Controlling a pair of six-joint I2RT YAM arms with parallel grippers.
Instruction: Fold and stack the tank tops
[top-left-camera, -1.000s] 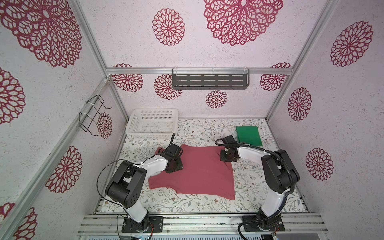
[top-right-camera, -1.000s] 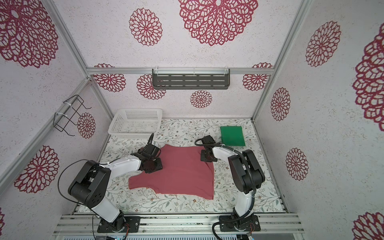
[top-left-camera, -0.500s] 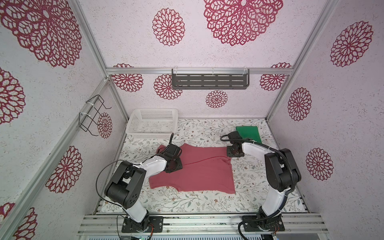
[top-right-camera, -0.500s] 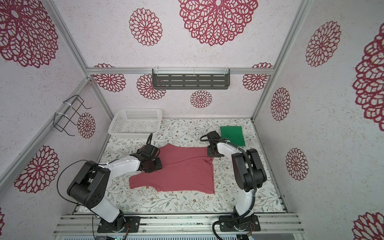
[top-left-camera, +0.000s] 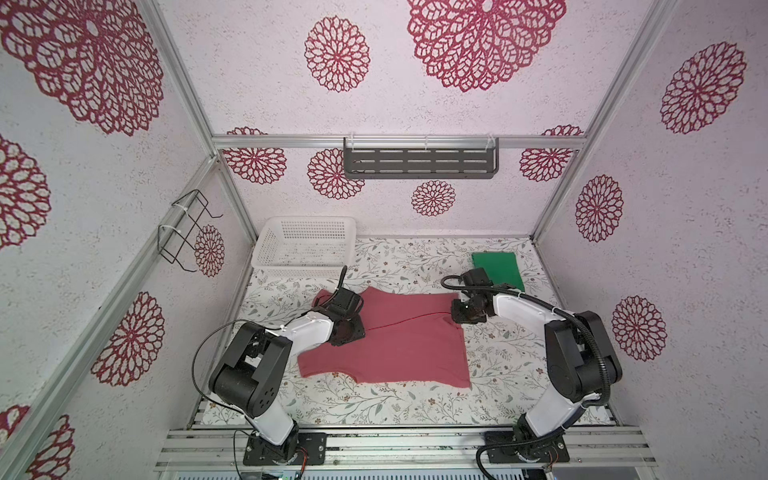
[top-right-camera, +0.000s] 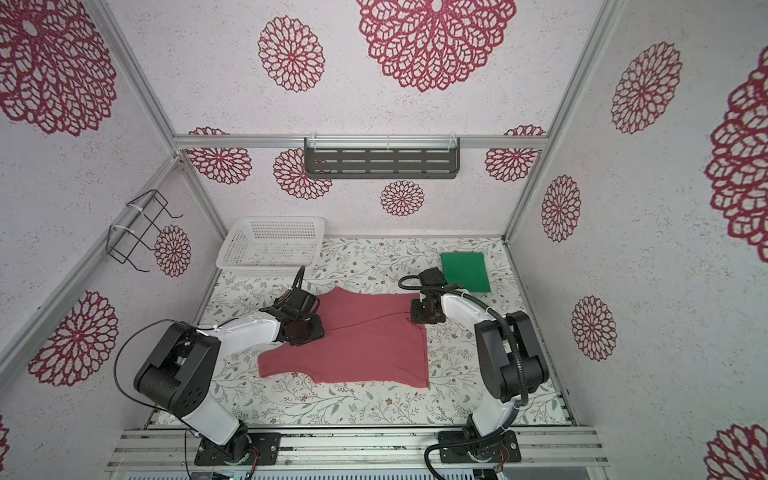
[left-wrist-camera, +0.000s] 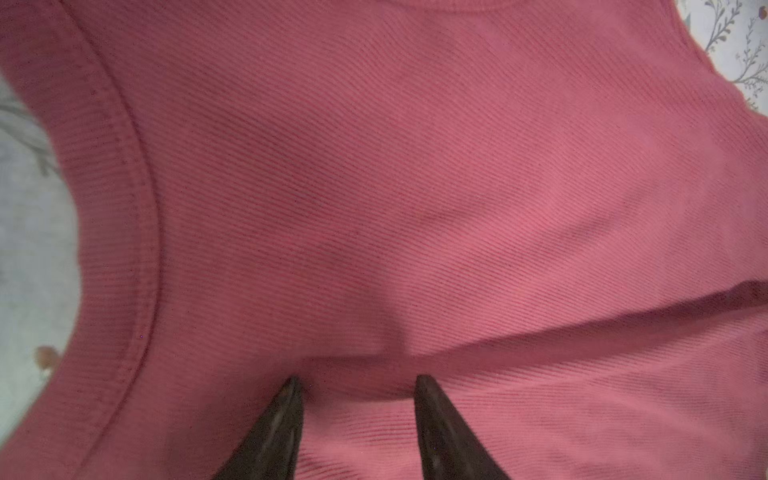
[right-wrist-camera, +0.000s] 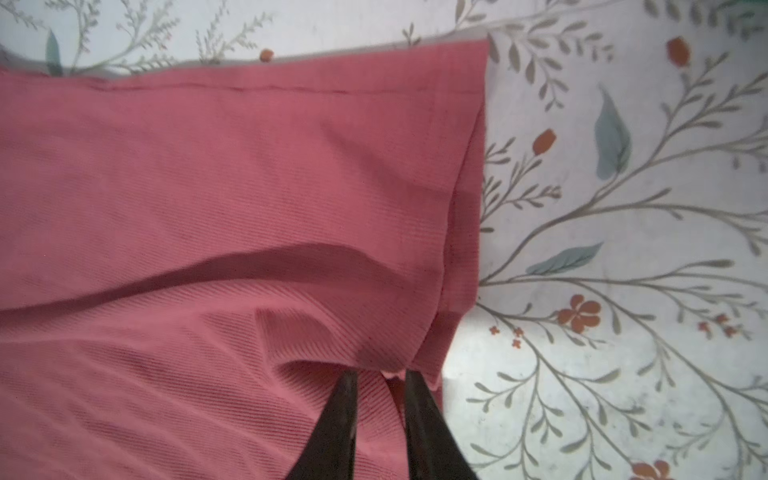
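The rose-red tank top (top-left-camera: 399, 345) (top-right-camera: 365, 349) lies spread across the middle of the floral table, with a raised crease running along its length. My left gripper (top-left-camera: 348, 330) (left-wrist-camera: 358, 382) stands open, both tips resting on the red knit beside the neckline band, right at the crease. My right gripper (top-left-camera: 463, 316) (right-wrist-camera: 378, 376) is over the hem corner on the right side, its jaws a narrow gap apart with red cloth (right-wrist-camera: 208, 166) lying between and under them. The green tank top (top-left-camera: 496, 270) (top-right-camera: 465, 271) sits folded flat at the back right.
A white perforated basket (top-left-camera: 305, 239) stands at the back left of the table. A grey slotted shelf (top-left-camera: 419, 158) hangs on the back wall and a black wire rack (top-left-camera: 187, 232) on the left wall. Bare floral tabletop (top-left-camera: 374, 407) runs along the front.
My right gripper's jaws have parted from shut to a narrow gap at the hem. It rose a little and shifted slightly to the right, and a crease has formed across the red top. The left arm stayed put.
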